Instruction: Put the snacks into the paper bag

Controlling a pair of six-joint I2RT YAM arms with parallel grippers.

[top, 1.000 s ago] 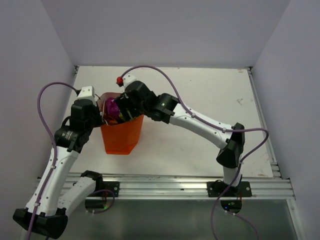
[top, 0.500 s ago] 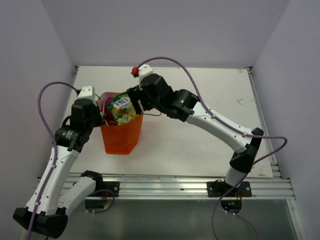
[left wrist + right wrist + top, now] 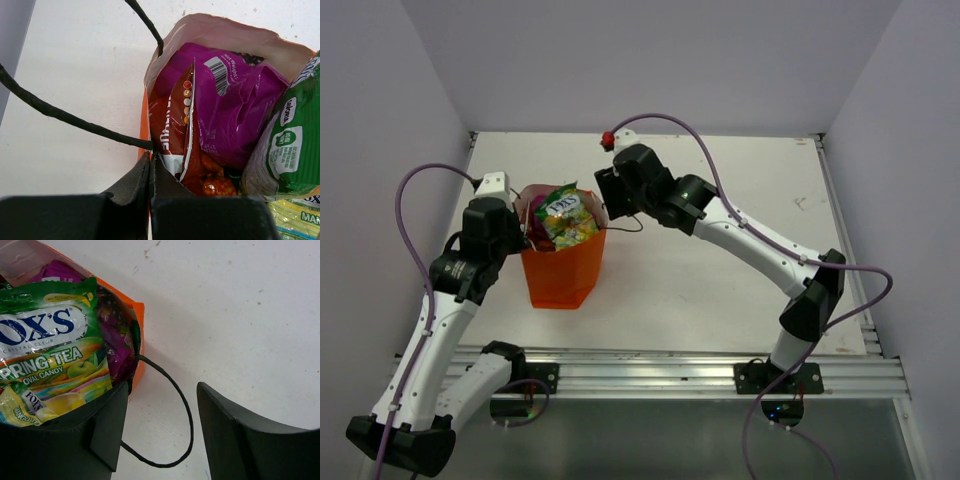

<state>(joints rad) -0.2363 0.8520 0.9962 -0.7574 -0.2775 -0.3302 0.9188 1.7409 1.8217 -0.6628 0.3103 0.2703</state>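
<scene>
Left claw: clenched on the near rim of the paper bag, at lower centre of the left wrist view; a dark cord handle runs off toward the left edge.
Paper bag: upright and orange, left of centre in the overhead view, standing on the white table with its mouth agape.
Red chip bag: inside the paper bag, on edge, just beyond the pinched rim.
Purple packet: inside, pressed against the red chip bag's right side, barcode showing.
Green-and-white bag: inside, at the right edge of the left wrist view.
Yellow-green candy packet: resting on top of the others, poking above the rim.
Right claw: released and empty, just right of the bag's mouth in the overhead view; a second cord handle loops over the table between its fingers.
</scene>
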